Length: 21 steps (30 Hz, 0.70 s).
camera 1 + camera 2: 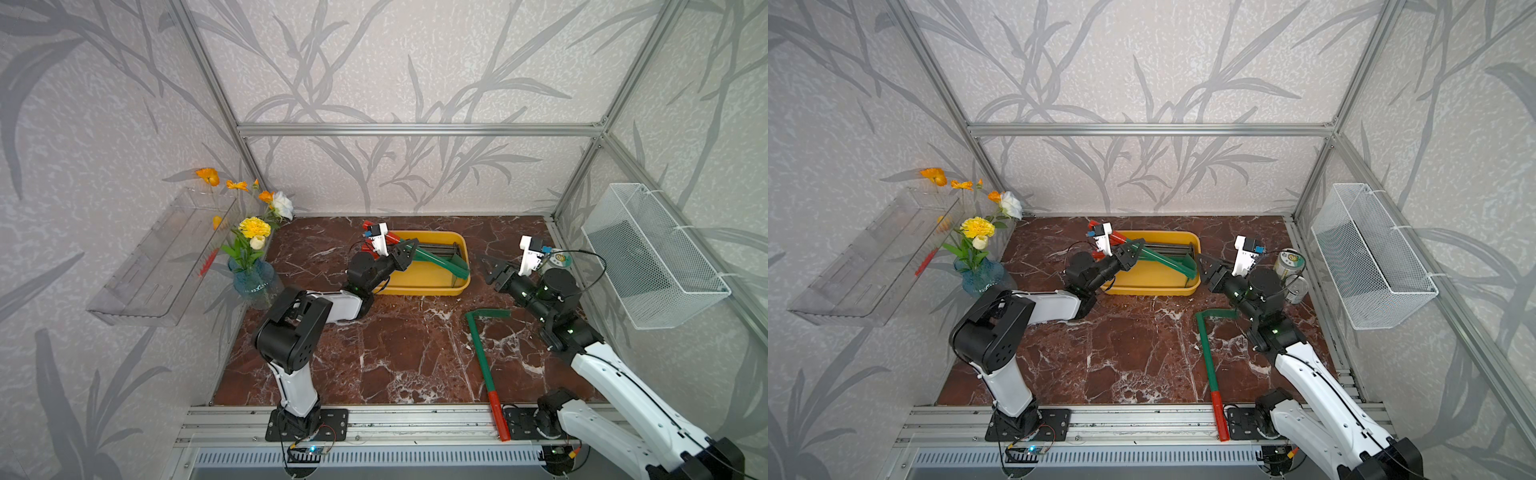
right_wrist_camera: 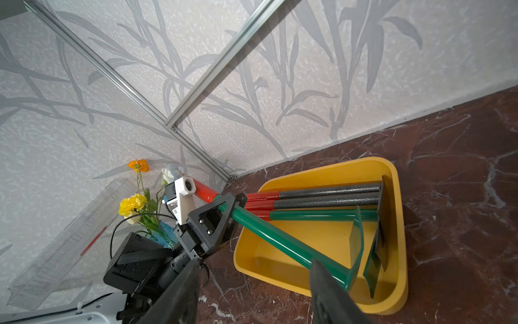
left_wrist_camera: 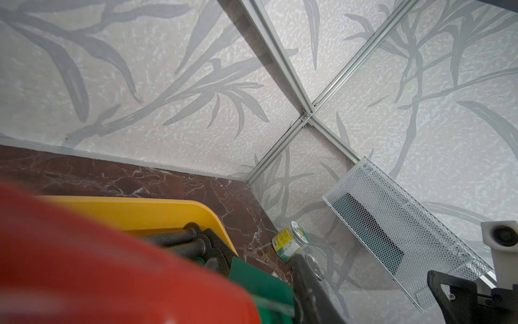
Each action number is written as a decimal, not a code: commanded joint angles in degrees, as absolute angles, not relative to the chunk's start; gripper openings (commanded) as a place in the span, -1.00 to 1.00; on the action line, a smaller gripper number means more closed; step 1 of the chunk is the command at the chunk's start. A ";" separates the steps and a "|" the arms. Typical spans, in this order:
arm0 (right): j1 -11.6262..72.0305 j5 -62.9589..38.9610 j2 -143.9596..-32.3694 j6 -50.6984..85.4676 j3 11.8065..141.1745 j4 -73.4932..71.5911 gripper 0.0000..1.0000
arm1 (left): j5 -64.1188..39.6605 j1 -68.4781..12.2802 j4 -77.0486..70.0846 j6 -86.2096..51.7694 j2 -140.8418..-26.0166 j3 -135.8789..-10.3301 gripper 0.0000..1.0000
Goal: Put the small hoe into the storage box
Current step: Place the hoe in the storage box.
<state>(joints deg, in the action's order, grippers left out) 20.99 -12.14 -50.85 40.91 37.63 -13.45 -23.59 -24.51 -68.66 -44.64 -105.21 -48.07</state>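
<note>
**Operator:** State of the left jaws?

**Technician:** Clenched on the small hoe (image 2: 280, 241), on its green shaft near the red grip. The blade end lies inside the storage box (image 1: 419, 291); the grip projects past the rim.

**Operator:** Right jaws?

**Technician:** Released, grasping nothing, just beside the box above the surface (image 1: 374, 353).

floor: red-brown marble slab (image 1: 395, 353), white veins
walls: pale wallpaper (image 1: 415, 62), grey leaf print, round the slab
frame: aluminium rails (image 1: 415, 129) above slab's far edge
light: even, soft shadows on slab
</note>
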 commanded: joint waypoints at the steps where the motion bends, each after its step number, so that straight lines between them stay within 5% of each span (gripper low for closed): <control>1: 20.48 -13.37 -50.55 41.33 38.02 -16.27 0.21 | -29.32 -23.09 -81.09 -47.58 -107.79 -52.90 -1.00; 21: 19.12 -17.09 -57.14 43.41 36.56 -22.80 0.13 | -37.04 -20.83 -81.16 -42.27 -114.01 -46.14 -1.00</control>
